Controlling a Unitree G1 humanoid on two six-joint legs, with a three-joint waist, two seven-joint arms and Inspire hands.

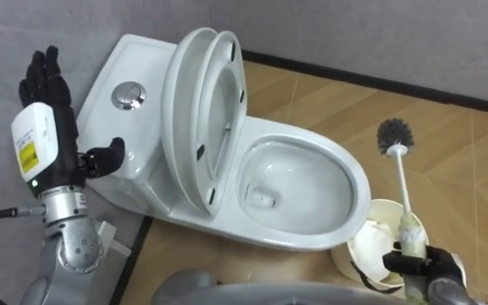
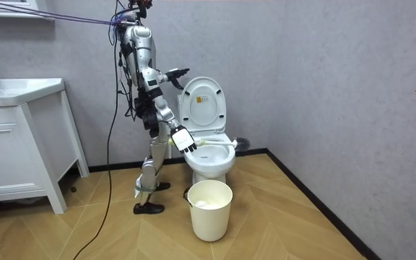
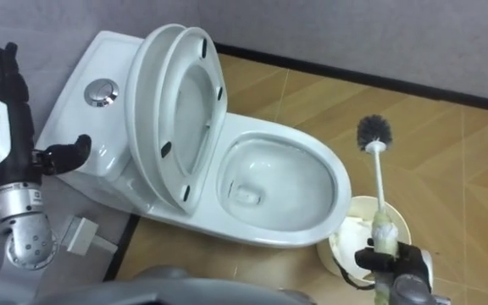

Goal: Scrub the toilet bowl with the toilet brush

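Observation:
The white toilet (image 1: 356,182) stands with lid and seat (image 1: 200,119) raised against the tank, and its bowl is uncovered. A toilet brush (image 1: 402,181) with a white handle and dark bristle head (image 1: 395,134) points away from me, just right of the bowl's rim. My right hand (image 1: 430,264) is shut on the handle's lower end at the bottom right. My left hand (image 1: 47,93) is raised beside the tank, open, fingers straight up and thumb out towards the tank. In the room view I stand at the toilet's side, the brush (image 2: 215,142) reaching over the bowl.
A white bucket (image 1: 371,246) stands on the wood floor under my right hand, close to the bowl's front. The tank carries a round flush button (image 1: 128,95). A grey wall runs behind the toilet. A white sink cabinet (image 2: 20,137) stands at the room view's left.

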